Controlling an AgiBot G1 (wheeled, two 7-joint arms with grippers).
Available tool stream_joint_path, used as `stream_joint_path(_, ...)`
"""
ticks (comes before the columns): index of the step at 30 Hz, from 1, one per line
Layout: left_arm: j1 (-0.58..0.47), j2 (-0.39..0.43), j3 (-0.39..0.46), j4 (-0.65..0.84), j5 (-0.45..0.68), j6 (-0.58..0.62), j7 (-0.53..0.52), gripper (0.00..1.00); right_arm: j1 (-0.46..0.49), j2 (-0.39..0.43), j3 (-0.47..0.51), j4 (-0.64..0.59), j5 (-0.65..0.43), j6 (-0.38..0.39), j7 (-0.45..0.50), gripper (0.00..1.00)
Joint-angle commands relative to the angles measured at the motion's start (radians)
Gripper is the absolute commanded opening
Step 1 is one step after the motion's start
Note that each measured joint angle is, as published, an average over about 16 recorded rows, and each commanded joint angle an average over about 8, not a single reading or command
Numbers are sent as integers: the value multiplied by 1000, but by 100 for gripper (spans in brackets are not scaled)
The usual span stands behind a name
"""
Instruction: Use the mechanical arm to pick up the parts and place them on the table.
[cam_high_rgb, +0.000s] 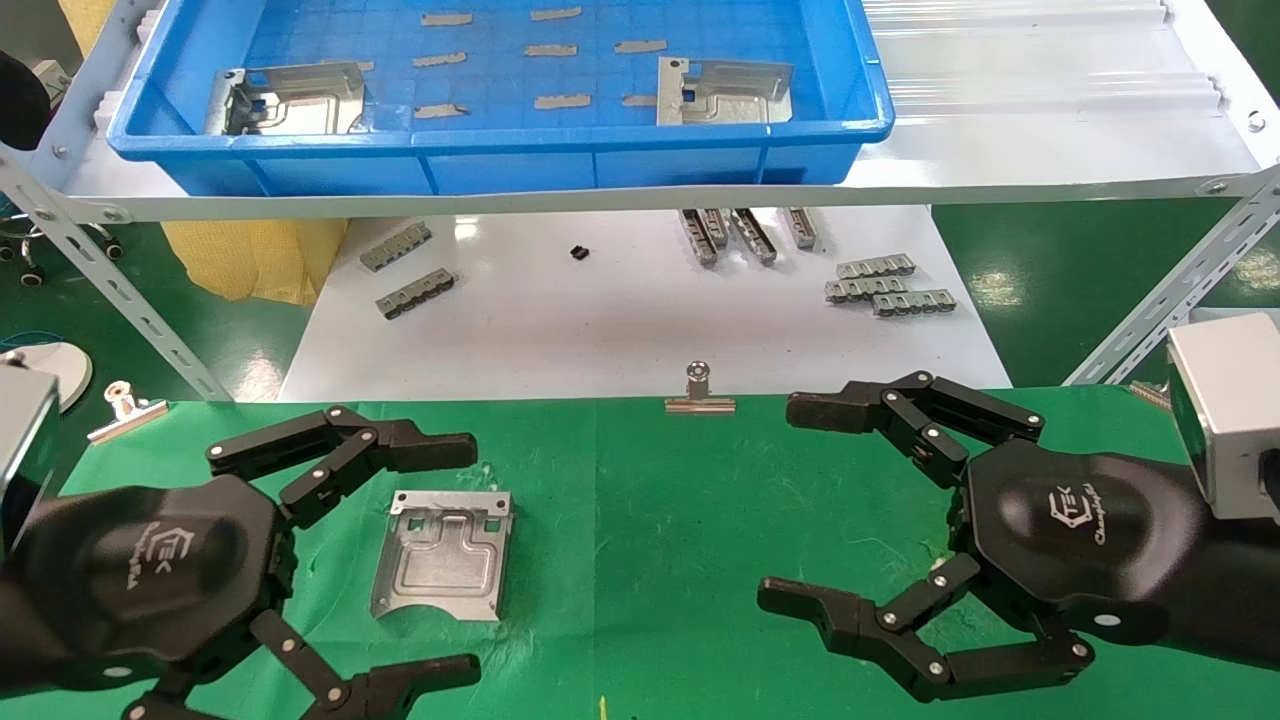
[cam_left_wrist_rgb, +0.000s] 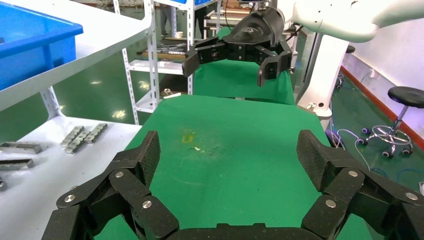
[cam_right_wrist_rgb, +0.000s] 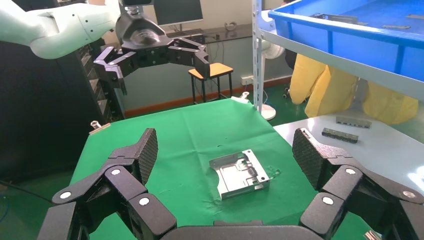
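Note:
One silvery part (cam_high_rgb: 443, 553) lies flat on the green table (cam_high_rgb: 650, 520), just right of my left gripper (cam_high_rgb: 472, 560), which hangs open and empty beside it. The right wrist view shows the same part (cam_right_wrist_rgb: 239, 173) on the cloth beyond my right gripper (cam_right_wrist_rgb: 226, 147). My right gripper (cam_high_rgb: 780, 503) is open and empty over the table's right side. Two more parts (cam_high_rgb: 290, 100) (cam_high_rgb: 722, 92) rest in the blue tray (cam_high_rgb: 500, 135) on the upper shelf. In the left wrist view my left gripper (cam_left_wrist_rgb: 230, 155) frames bare green cloth, with the right gripper (cam_left_wrist_rgb: 232, 55) farther off.
Grey ridged bars (cam_high_rgb: 890, 283) lie on the glossy white surface (cam_high_rgb: 620, 330) behind the table. Binder clips (cam_high_rgb: 699, 397) (cam_high_rgb: 125, 408) pin the cloth's far edge. Slanted metal shelf struts (cam_high_rgb: 120, 290) (cam_high_rgb: 1170, 300) stand at both sides.

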Motion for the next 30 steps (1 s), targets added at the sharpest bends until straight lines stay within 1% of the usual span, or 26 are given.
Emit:
stream_joint_path(1,0,0,0,0,0,0,0,100,0,-2,4,3,-4,-3,2,100)
stream_joint_path(30,-1,-1,2,0,-2,-1,1,100,5,-31,54,39,-56,-47,38,100)
